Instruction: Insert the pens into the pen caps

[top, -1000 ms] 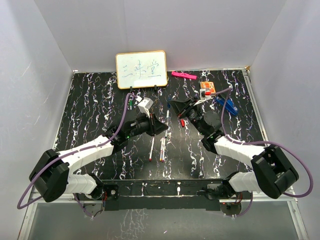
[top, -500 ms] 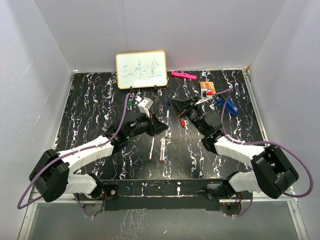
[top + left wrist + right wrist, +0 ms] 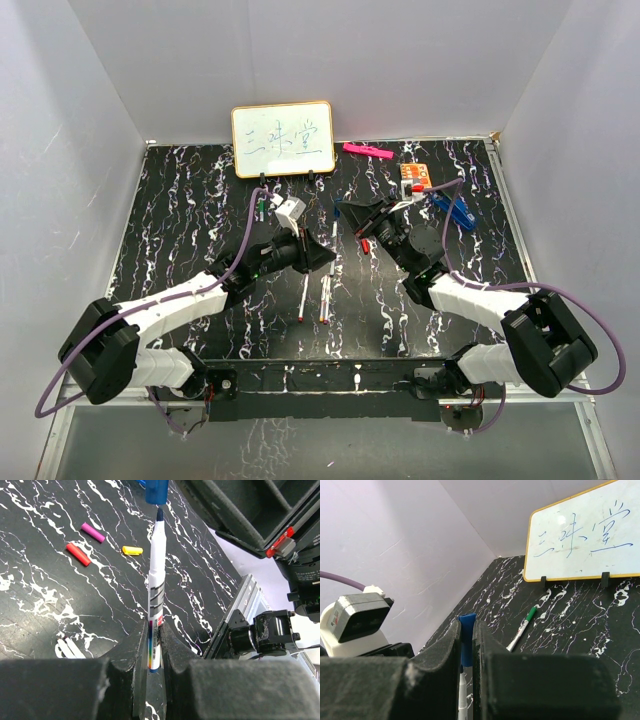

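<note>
Looking through the left wrist view, I see my left claw (image 3: 154,637) clamped on the lower barrel of a white pen (image 3: 157,575). The pen sticks straight out from the fingers, its dark blue tip aimed at a blue cap (image 3: 157,491). The tip sits right at the cap's mouth, and I cannot tell whether it has entered. My right claw (image 3: 465,630) is closed on that blue cap, pinching it between both fingers, with the pen's barrel showing just beneath it in the right wrist view. From above, both claws meet over the middle of the tabletop (image 3: 190,200), raised off it. Past the held pen, a purple cap (image 3: 93,532), a red cap (image 3: 78,554) and a yellow cap (image 3: 132,550) lie near one another on the tabletop. Two loose pens (image 3: 303,293) lie side by side between the arms. Another pen with a green cap (image 3: 522,628) lies just in front of the whiteboard (image 3: 585,540).
</note>
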{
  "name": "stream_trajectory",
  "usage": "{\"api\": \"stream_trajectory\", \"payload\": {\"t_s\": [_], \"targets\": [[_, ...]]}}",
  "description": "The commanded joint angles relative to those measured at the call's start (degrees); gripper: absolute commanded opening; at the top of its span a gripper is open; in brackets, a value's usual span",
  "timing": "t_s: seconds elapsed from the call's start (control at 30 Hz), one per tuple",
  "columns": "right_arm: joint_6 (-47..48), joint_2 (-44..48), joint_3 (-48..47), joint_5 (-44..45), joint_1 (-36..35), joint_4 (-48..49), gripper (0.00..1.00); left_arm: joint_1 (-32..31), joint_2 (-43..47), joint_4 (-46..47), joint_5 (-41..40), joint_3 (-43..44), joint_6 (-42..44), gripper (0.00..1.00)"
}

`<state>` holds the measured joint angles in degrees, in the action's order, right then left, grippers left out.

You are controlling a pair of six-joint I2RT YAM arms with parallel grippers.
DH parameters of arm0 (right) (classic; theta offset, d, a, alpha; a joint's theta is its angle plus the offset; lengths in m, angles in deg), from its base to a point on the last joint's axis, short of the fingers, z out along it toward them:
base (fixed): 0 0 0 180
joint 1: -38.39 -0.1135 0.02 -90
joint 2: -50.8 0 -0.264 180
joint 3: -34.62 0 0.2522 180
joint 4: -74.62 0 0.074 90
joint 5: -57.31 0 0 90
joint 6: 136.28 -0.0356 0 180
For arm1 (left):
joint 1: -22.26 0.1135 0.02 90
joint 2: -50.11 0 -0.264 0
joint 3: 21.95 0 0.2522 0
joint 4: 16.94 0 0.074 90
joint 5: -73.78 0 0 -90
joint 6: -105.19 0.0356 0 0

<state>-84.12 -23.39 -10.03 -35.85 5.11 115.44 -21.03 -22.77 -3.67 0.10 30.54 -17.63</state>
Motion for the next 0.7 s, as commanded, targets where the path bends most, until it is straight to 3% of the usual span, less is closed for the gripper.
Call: {"api": "stream_trajectory", "payload": {"t_s": [0.0,0.67], "targets": [[-0.3,1.3,0.5,-0.4,-0.3,3.3,0.0,0.1,0.4,1.9,0.1,-0.6,-0.3,0.0],[0.3,1.6,-0.2,0.0,-0.5,1.5,0.0,0.1,-0.5,2.0,0.6,-0.2,-0.5,0.0]]}}
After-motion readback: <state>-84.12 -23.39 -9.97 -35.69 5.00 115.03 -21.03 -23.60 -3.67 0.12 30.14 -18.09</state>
